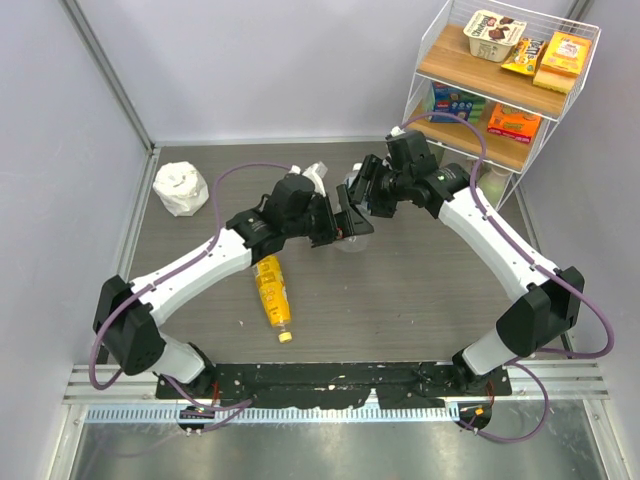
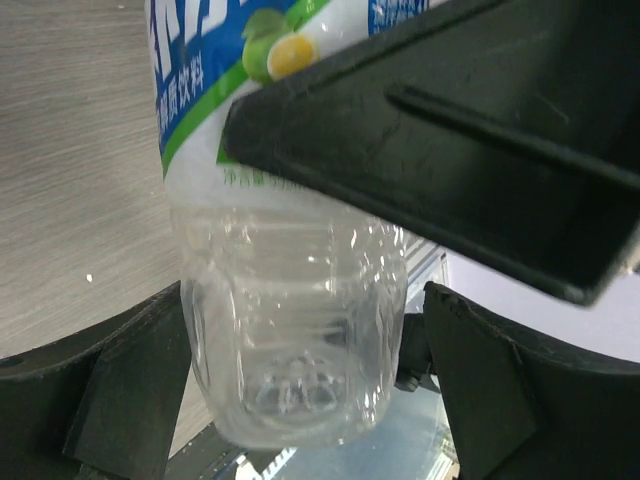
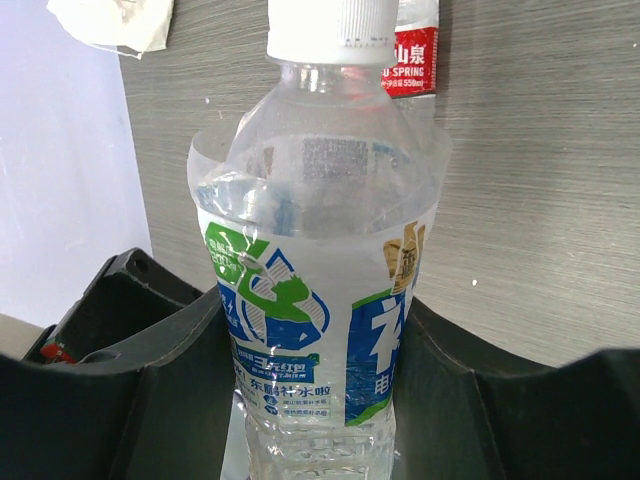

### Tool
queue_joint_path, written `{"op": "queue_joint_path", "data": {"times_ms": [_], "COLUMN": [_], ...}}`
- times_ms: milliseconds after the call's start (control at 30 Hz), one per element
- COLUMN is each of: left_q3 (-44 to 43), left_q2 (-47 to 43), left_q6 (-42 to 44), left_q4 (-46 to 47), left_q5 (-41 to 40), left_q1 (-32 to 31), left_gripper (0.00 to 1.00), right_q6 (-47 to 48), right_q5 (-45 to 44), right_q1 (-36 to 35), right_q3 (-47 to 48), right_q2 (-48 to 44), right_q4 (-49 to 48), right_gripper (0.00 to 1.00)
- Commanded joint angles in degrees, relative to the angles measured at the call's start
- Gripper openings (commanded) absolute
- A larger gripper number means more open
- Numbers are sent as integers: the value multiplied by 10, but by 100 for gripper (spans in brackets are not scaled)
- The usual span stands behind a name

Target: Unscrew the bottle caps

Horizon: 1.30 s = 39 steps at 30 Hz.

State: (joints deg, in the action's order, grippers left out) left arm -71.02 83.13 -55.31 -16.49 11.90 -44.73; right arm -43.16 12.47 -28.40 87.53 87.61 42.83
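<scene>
**Two grippers on one small bottle, white cap on**

Here is the small bottle [image 3: 310,300], clear thin plastic with a ribbed, dimpled lower half. It is held up over the table between both arms. The right gripper [image 1: 365,192] is clamped on its labelled middle, black fingers pressed into both sides. The left gripper [image 1: 348,228] stands wide around the clear base, and a sliver of gap shows at one finger, so there is no squeeze to see there.

The white cap [image 3: 332,28], ridged round its edge, sits on the neck. The wrap label is blue, white and green with Chinese lettering and a picture of limes.

Down on the table [image 1: 420,290], a grey wood-grain board, the yellow bottle [image 1: 272,288] lies on its side. The yellow cap [image 1: 285,337] is at its neck end, on or off I cannot tell. Behind, the tall bottle [image 3: 413,55] shows a red label reading "SPRING".

A crumpled white paper [image 1: 181,188] sits at the far left. At the far right is a white wire shelf [image 1: 450,65] with wooden boards, carrying bright snack boxes [image 1: 566,55]. The walls around are plain and pale.
</scene>
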Motion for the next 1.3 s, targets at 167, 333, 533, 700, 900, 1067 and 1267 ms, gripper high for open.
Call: {"op": "queue_joint_path", "data": {"times_ms": [167, 333, 533, 700, 900, 1067, 1267], "left_q3": [-33, -18, 4, 33, 62, 77, 95], "left_q2": [5, -16, -65, -101, -147, -175, -191], "left_q6": [16, 27, 55, 63, 76, 87, 76], "left_q4": [23, 23, 4, -7, -33, -46, -43], "left_q5": [-28, -25, -11, 7, 8, 14, 14], "left_q1": [0, 0, 0, 0, -1, -2, -3], "left_gripper": [68, 46, 42, 39, 39, 39, 39], "right_q6": [-24, -21, -14, -14, -27, -31, -45], "right_q5": [44, 42, 33, 37, 69, 90, 133], "right_q1": [-1, 0, 5, 12, 40, 39, 40], "right_q3": [25, 30, 97, 146, 164, 157, 129], "right_q2": [-38, -42, -14, 9, 14, 21, 26], "right_q4": [-17, -19, 10, 18, 10, 5, -19], "right_gripper": [47, 54, 68, 74, 77, 84, 83]}}
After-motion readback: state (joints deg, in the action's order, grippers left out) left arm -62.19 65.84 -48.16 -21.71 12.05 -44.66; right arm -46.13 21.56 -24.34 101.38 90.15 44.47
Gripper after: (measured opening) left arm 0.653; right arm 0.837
